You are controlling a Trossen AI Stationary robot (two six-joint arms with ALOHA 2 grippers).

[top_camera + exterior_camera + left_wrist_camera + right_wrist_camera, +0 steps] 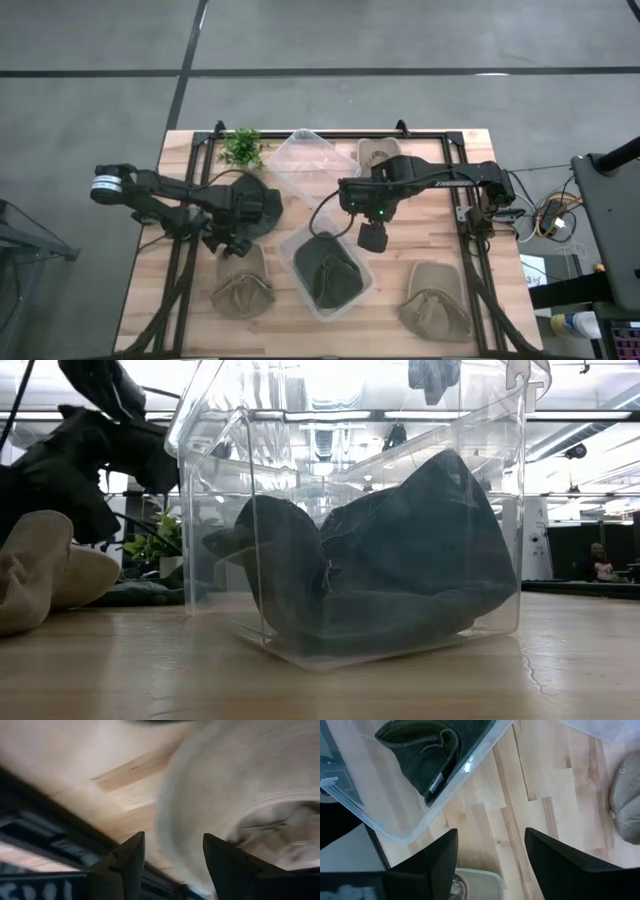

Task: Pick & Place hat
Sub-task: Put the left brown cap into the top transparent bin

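Note:
A tan hat (pixel 243 287) lies on the table near the front left; it also shows in the low view (pixel 40 575) and fills the left wrist view (pixel 240 785). My left gripper (pixel 226 243) is open right above this hat's far brim, its fingers (pixel 127 862) astride the brim's edge. A dark green hat (pixel 330 272) lies inside a clear bin (pixel 215 480). My right gripper (pixel 373 237) is open and empty, raised above the table beside that bin's far right corner (pixel 395 832). My left gripper points down at the tan hat's far brim (pixel 175 820) with open fingers. I cannot tell whether they touch it.
A dark hat (pixel 255 205) lies under the left arm. More tan hats lie at the far middle (pixel 378 152) and near right (pixel 436 303). A second clear bin (pixel 312 160) and a small green plant (pixel 241 147) stand at the back.

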